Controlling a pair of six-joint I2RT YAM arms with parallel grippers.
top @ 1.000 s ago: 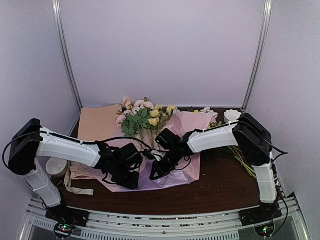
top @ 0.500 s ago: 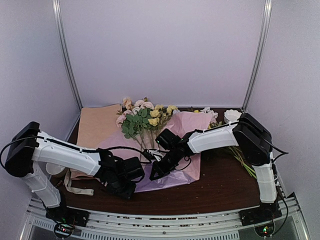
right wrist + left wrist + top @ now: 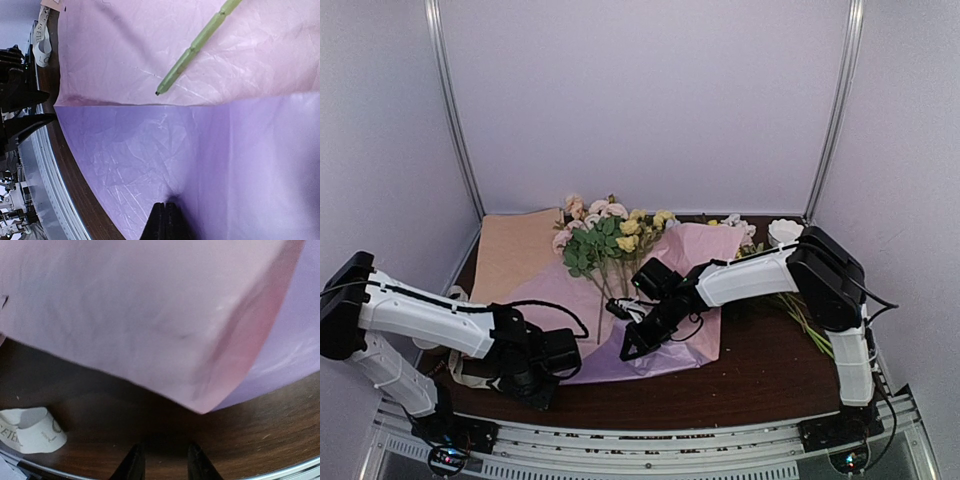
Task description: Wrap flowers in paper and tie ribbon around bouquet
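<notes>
From above, the flowers [image 3: 605, 235] lie with their pink and yellow heads toward the back of the table [image 3: 770, 375] and their stems running down onto the paper [image 3: 690, 245]. The paper is spread flat under them, pink face up, beside a tan-peach sheet [image 3: 515, 250]. No cone has formed and nothing is tied round the stems. The right gripper [image 3: 626, 348] reaches down onto the near part of the sheet. The left gripper [image 3: 535, 375] sits low at the near left edge of the table, just off the paper's corner.

In the left wrist view, the two fingers [image 3: 132, 467] stand apart with only bare wood between them, so this gripper is open and holds nothing. A lifted or folded corner of the paper hangs just ahead of it, pink with lilac showing to the right. A curl of the ribbon [image 3: 30, 432], faintly lettered, lies loose on the wood to one side.

In the right wrist view, the jaws are closed tip to tip on the lilac face, where creases gather. That looks like a pinch on the sheet. Beyond a fold line the pink face shows, with one green stem [image 3: 195, 47] lying across it.

By this judgement the wrapping has only begun. One flap is turned, while rolling the sheet round the stems and tying the ribbon remain to be done.
</notes>
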